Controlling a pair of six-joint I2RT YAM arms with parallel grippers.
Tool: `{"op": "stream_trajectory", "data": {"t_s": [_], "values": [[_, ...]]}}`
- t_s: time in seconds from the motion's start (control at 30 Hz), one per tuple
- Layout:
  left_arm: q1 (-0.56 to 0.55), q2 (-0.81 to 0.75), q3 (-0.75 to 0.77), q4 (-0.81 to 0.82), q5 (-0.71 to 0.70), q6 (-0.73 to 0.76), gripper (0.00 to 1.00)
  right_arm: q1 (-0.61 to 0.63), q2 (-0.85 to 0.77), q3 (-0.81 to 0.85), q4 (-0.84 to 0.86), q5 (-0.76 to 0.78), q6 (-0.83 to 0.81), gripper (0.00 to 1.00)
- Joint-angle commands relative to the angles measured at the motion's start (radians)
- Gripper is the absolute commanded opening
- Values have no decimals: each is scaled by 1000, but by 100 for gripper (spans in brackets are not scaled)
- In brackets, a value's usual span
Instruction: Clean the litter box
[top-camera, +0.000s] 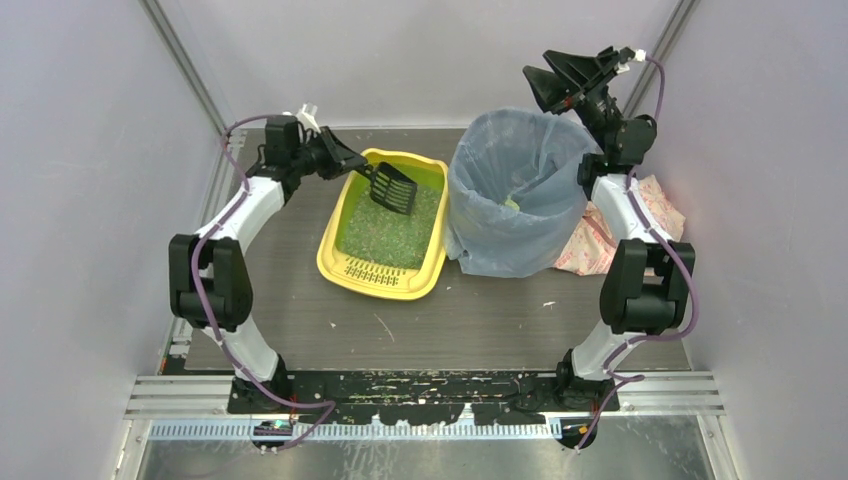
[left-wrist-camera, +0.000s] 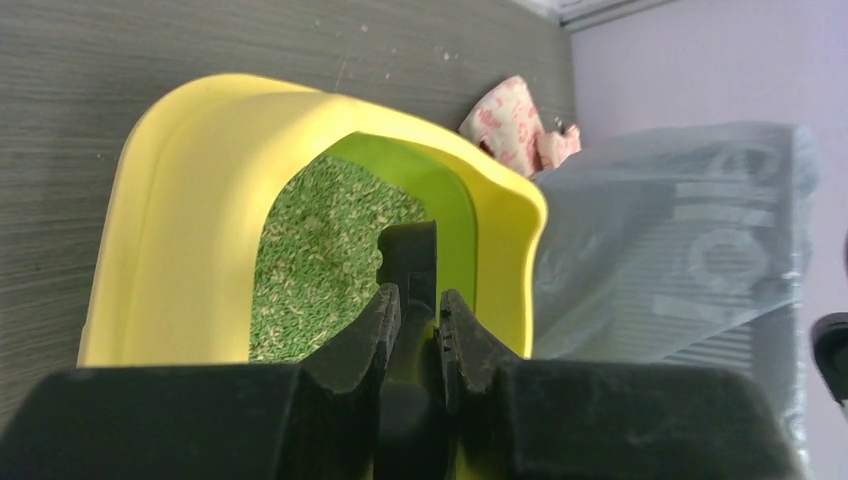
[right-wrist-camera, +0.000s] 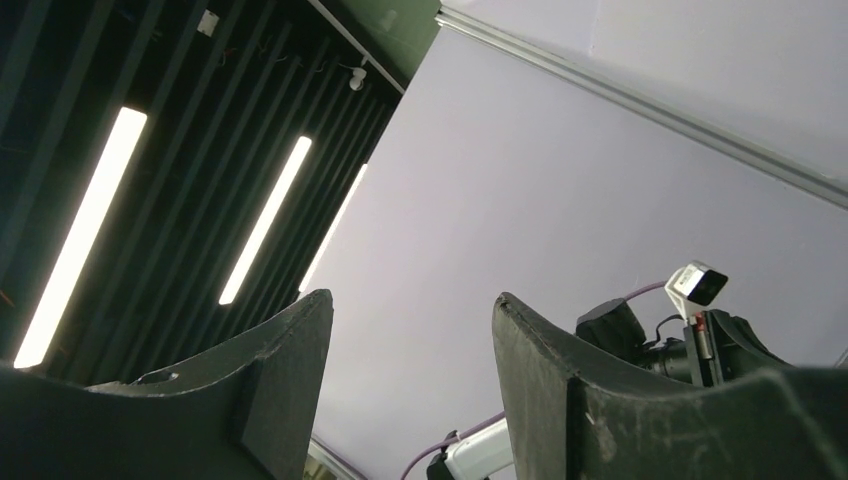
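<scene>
Top view: left hand (top-camera: 352, 167) clamped narrow on the handle of the black scoop (top-camera: 393, 188). Its blade sat just ahead of the hand, angled down over the far end of the litter box (top-camera: 340, 262). The bin (top-camera: 510, 190) stood to the hand's right. Likely risk: the thin handle twisting in the grip and spilling granules on the tabletop (top-camera: 480, 320).

Left wrist: fingers (left-wrist-camera: 375, 325) pinched the handle; box below and ahead.

Right wrist: right hand (right-wrist-camera: 410, 330) wide, empty, pointed upward.

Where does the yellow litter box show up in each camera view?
Top external: litter box left of centre.
Left wrist: litter box fills left and centre.
Right wrist: not in view.
Shared landmark: blue-bagged bin, right of the box in both.
</scene>
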Motion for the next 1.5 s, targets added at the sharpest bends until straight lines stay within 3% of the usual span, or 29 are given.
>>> {"op": "stream_trajectory", "data": {"t_s": [0.0, 0.03, 0.17, 0.2, 0.23, 0.5, 0.63, 0.77, 1.0, 1.23, 1.47], "values": [[-20, 50, 66, -63, 53, 60, 1, 1, -100, -27, 4, -8, -57, 65], [-25, 63, 85, -95, 66, 65, 6, 1, -113, -35, -6, -7, -66, 65], [-48, 57, 131, -204, -6, 129, 81, 2, -153, -69, -42, -7, -100, 65], [-54, 53, 148, -251, -31, 155, 95, 2, -162, -77, -52, -5, -107, 65], [-58, 51, 166, -288, -47, 179, 99, 2, -169, -83, -59, -6, -115, 66], [-58, 12, 275, -501, -168, 265, 100, 16, -200, -90, -77, 13, -142, 65], [-54, -22, 259, -536, -189, 299, 100, 37, -218, -103, -93, 24, -164, 65], [-54, -49, 248, -617, -312, 330, 100, 64, -241, -113, -142, 28, -198, 65], [-13, -176, 108, -585, -446, 279, 100, 126, -292, -160, -213, 36, -278, 66], [2, -208, 136, -676, -624, 245, 100, 163, -335, -208, -282, 37, -345, 66], [21, -225, 97, -653, -588, 220, 100, 163, -364, -203, -349, 4, -387, 66]]}}
